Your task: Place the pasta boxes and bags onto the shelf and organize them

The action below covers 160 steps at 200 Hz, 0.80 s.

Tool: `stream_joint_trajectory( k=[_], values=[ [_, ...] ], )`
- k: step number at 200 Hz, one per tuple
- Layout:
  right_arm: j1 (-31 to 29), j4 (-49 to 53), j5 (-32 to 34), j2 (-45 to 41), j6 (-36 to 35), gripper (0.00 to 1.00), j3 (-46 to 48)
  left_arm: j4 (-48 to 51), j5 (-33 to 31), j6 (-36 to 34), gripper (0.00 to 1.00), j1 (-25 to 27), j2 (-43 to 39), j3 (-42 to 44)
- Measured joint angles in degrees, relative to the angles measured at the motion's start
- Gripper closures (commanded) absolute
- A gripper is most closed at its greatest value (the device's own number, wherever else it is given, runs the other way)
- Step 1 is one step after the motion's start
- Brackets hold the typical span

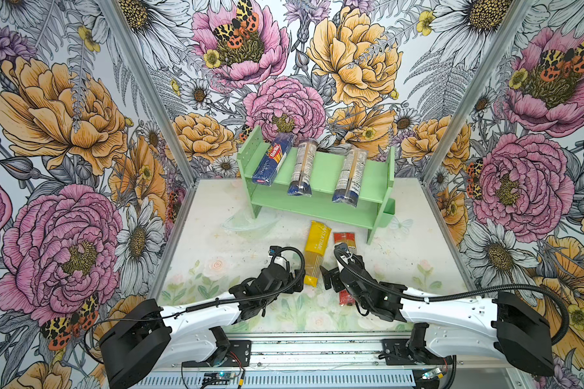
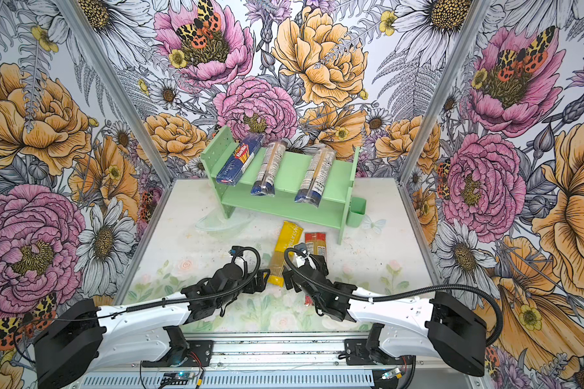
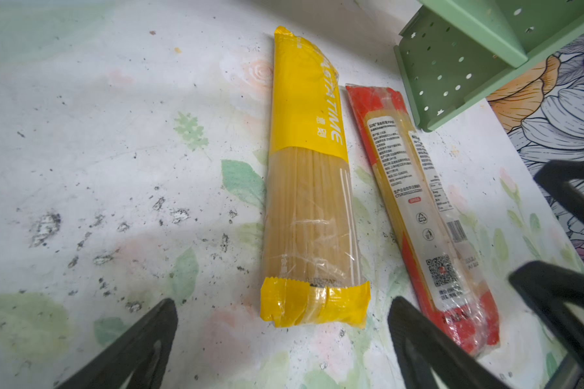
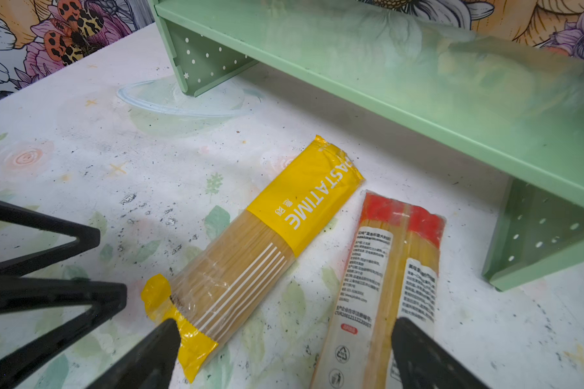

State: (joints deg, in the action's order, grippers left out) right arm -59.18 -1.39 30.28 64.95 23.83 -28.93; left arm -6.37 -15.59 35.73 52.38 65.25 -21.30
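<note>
The mint-green shelf point(image 1: 324, 166) stands at the back of the table. Across its top tier lie a dark blue Barilla box point(image 1: 272, 161) and two clear navy-ended bags point(image 1: 303, 168) point(image 1: 350, 176). A yellow bag point(image 1: 315, 252) point(image 3: 304, 188) and a red-ended clear bag point(image 1: 344, 238) point(image 4: 385, 279) lie side by side on the table in front of it. My left gripper point(image 3: 284, 303) is open just short of the yellow bag's near end. My right gripper point(image 4: 285, 323) is open, one finger over the yellow bag's end, the other over the red-ended bag. The right arm hides that bag's middle in both top views.
A small green bin point(image 2: 356, 210) hangs on the shelf's right side. The lower tier point(image 4: 418, 87) holds nothing that I can see. Floral walls with metal posts point(image 1: 452, 118) close in the table on three sides. The two grippers stand close together, fingers nearly meeting.
</note>
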Motion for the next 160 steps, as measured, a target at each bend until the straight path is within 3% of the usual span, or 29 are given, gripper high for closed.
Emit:
stream_joint_trajectory(
  k=[29,76,160],
  values=[
    [2.3,2.4,0.0,-5.6,0.0,0.01,2.7,-2.2,0.0,-3.4,0.01,1.0,1.3,-0.1],
    [4.9,5.7,0.6,-11.8,0.3,0.0,5.4,-5.2,-4.3,-10.1,0.01,8.0,5.7,-1.1],
    [5.9,7.0,1.2,-13.2,0.9,0.0,6.8,-10.6,-10.8,-17.2,0.01,11.3,18.6,-6.6]
  ],
)
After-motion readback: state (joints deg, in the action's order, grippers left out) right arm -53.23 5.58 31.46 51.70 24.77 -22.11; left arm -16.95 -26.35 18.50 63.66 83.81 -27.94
